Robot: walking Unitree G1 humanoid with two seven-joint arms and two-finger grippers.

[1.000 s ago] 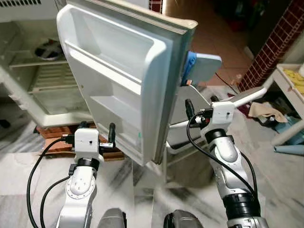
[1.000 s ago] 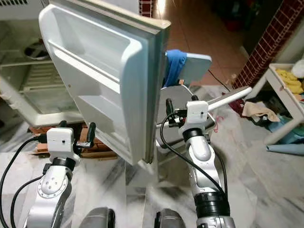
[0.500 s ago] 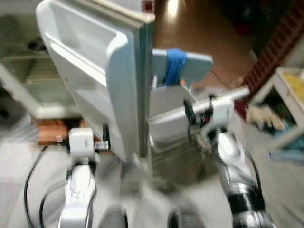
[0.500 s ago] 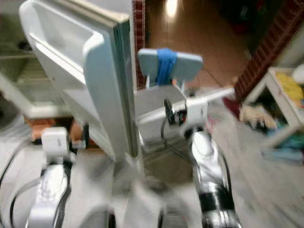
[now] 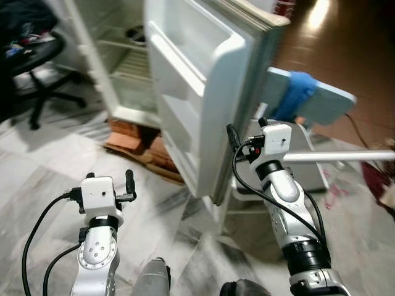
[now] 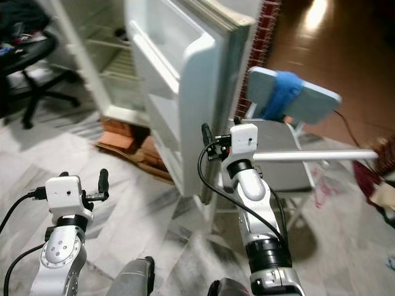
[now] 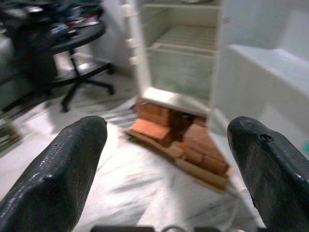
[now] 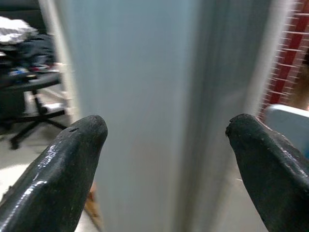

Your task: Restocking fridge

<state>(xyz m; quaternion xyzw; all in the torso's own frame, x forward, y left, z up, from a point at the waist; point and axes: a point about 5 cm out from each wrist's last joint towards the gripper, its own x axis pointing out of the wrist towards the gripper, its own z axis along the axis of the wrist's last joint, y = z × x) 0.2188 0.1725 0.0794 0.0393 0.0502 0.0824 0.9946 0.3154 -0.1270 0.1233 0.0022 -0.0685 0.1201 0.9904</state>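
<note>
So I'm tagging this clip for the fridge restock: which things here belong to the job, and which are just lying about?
Job:
white open fridge door
white fridge cabinet with wire shelves
right gripper, fingers open, at the door's edge

Lying about:
black office chair
grey chair with blue cloth
red bricks under the fridge

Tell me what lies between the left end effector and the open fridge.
In the left wrist view, bare marble floor, then bricks on flattened cardboard beneath the fridge. The left end effector is open.

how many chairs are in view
2. A black office chair stands to the left of the open fridge; a grey chair with a blue cloth stands right of the fridge door. Others may be hidden.
</note>
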